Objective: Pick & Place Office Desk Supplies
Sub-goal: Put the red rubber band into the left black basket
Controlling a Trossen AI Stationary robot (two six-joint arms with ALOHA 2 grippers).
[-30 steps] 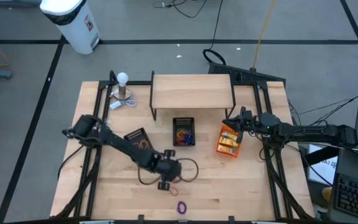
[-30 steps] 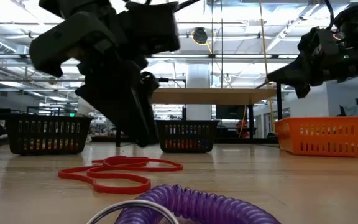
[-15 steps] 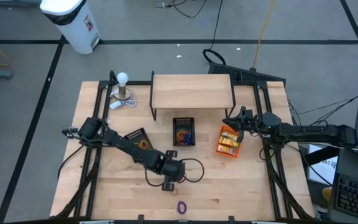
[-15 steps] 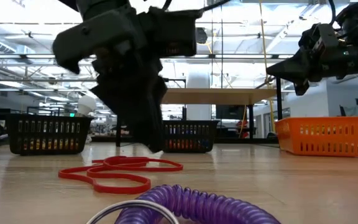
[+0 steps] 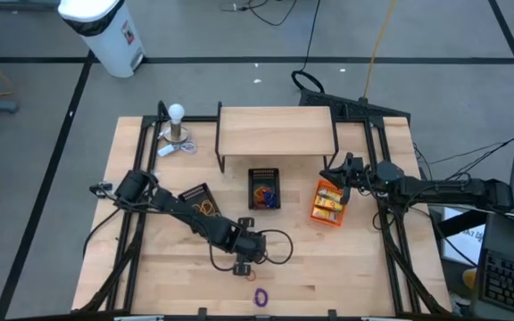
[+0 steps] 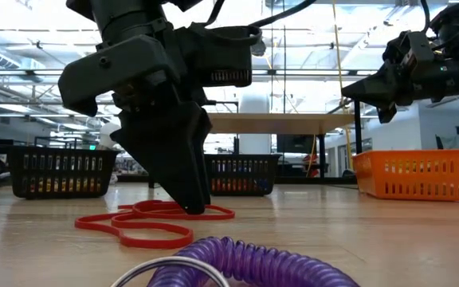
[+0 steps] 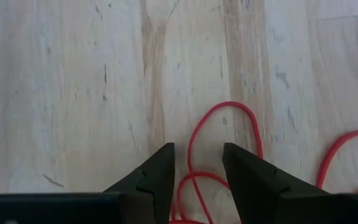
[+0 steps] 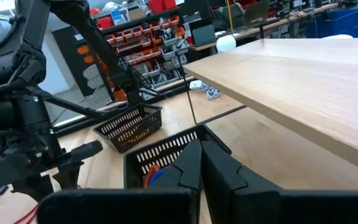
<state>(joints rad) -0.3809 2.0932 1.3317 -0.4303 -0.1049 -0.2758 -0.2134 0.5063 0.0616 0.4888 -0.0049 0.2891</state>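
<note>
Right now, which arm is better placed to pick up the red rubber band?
The left. Its end effector is open and low at the red rubber band, fingers straddling a loop. The right end effector is shut, far away above the orange bin.

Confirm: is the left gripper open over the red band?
Open. The left gripper has its fingers spread, with a loop of the red rubber band between them.

You have two black mesh bins [image 5: 263, 188] [image 5: 200, 201] and one orange plastic bin [image 5: 328, 202] on the table. One thin red rubber band [image 6: 154, 220] lies looped on the wood, one purple coiled ring [image 5: 260, 297] near the front edge, one white bulb-shaped object [image 5: 177, 124] at the back, and one raised wooden shelf [image 5: 276, 131].
</note>
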